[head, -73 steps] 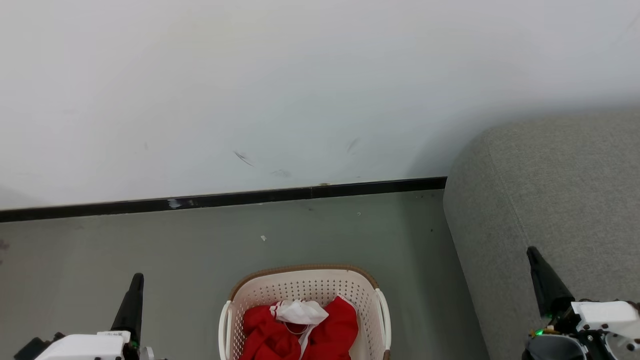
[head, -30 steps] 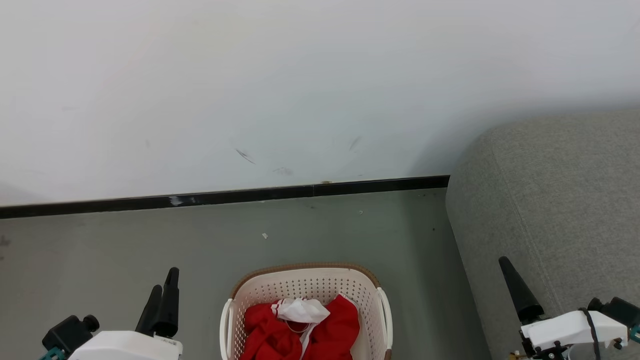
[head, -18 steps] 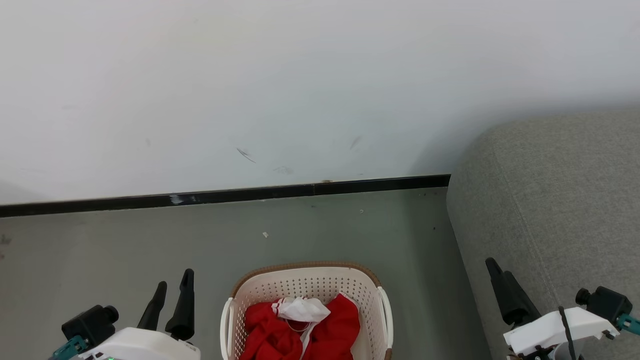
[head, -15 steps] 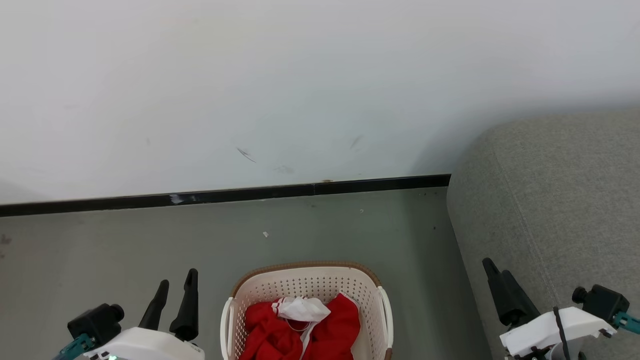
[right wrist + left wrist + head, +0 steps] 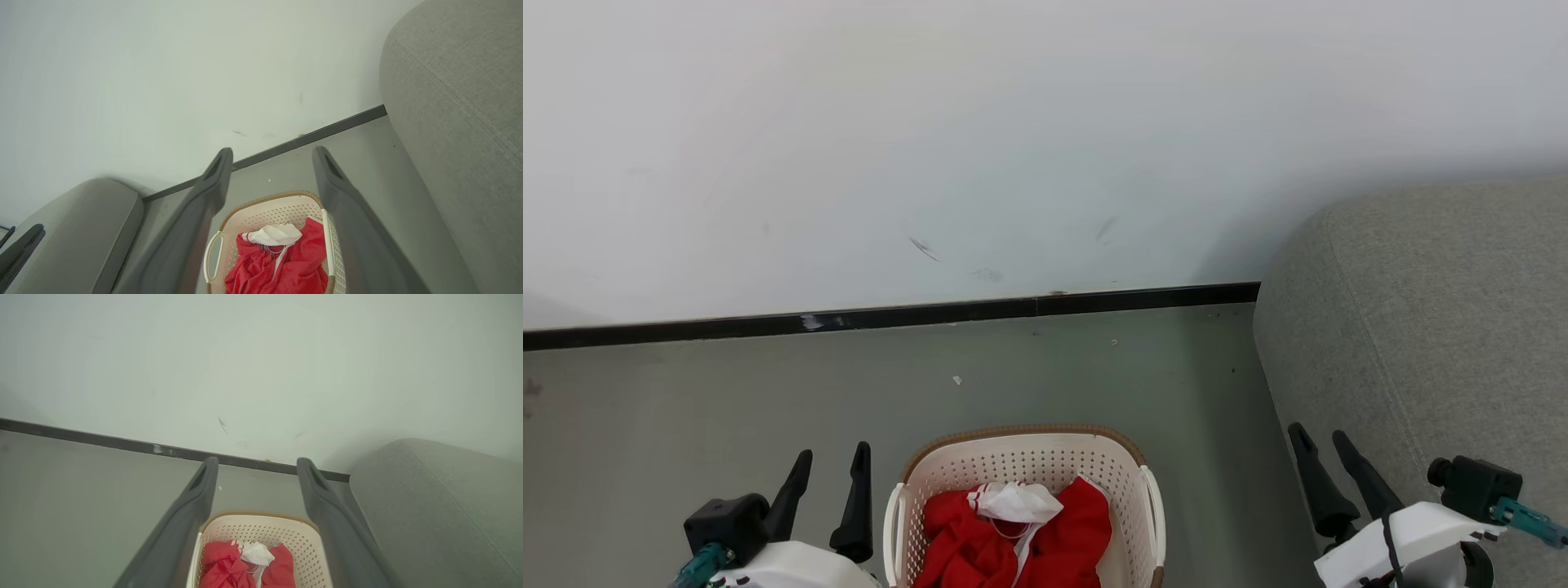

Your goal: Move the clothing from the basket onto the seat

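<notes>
Your left gripper (image 5: 832, 454) and right gripper (image 5: 1316, 434) have drawn inward toward the basket (image 5: 1021, 457), fingers now parted, holding nothing; clothing (image 5: 1066, 535): heaped inside basket, near centre; seat (image 5: 1421, 327): right

Head camera looks down, both wrist cameras forward-down, apparently from well back, all sharing the basket (image 5: 1021, 461).

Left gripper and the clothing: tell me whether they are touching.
Apart. In the head view the open left gripper hangs over the floor outside the basket, whose left wall lies between its fingers and the clothing.
</notes>
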Tool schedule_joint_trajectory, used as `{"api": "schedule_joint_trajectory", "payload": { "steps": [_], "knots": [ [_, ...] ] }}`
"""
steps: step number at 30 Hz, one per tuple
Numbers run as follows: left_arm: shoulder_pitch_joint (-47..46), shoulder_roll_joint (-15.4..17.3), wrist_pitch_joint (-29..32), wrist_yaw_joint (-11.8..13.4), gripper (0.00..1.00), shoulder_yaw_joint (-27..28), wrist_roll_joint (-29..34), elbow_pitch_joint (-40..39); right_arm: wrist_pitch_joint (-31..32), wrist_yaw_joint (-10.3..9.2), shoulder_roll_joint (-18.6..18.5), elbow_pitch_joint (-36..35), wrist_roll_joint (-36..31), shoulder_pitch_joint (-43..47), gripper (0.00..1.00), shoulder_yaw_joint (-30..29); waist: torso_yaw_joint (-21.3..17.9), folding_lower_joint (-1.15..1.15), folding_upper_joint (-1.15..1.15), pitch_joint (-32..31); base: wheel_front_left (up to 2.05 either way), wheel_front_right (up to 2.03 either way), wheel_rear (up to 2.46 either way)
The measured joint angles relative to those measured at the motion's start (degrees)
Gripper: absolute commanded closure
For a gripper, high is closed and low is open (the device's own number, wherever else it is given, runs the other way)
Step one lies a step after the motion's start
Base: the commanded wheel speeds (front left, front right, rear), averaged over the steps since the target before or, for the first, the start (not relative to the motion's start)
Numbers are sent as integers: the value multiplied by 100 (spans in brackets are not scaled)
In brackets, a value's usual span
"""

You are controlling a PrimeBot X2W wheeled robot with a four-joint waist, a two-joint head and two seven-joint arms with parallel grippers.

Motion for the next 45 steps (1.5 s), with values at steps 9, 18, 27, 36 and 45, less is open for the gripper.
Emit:
{"api": "schedule_joint_trajectory", "payload": {
  "steps": [9,18,27,36,45],
  "knots": [
    [0,23,-174,198,0,-180,778,-36,-166,0,23,-32,-935,-3,0,40,9,-2,0,16,0,0,0],
    [0,51,-360,349,0,-354,1519,-74,-330,0,48,-70,-1746,-4,0,14,24,-3,0,10,0,0,0],
    [0,66,-547,542,0,-467,2189,-96,-476,0,74,-160,-2463,-3,0,11,38,-3,0,-17,0,0,0],
    [2,55,-705,650,0,-513,2607,2,-628,1,85,-243,-3081,-1,0,82,49,-3,0,-51,0,0,0],
    [2,14,-705,668,0,-353,2482,203,-636,1,87,-275,-3078,2,0,92,48,-3,0,-63,0,0,0]
  ]
}}
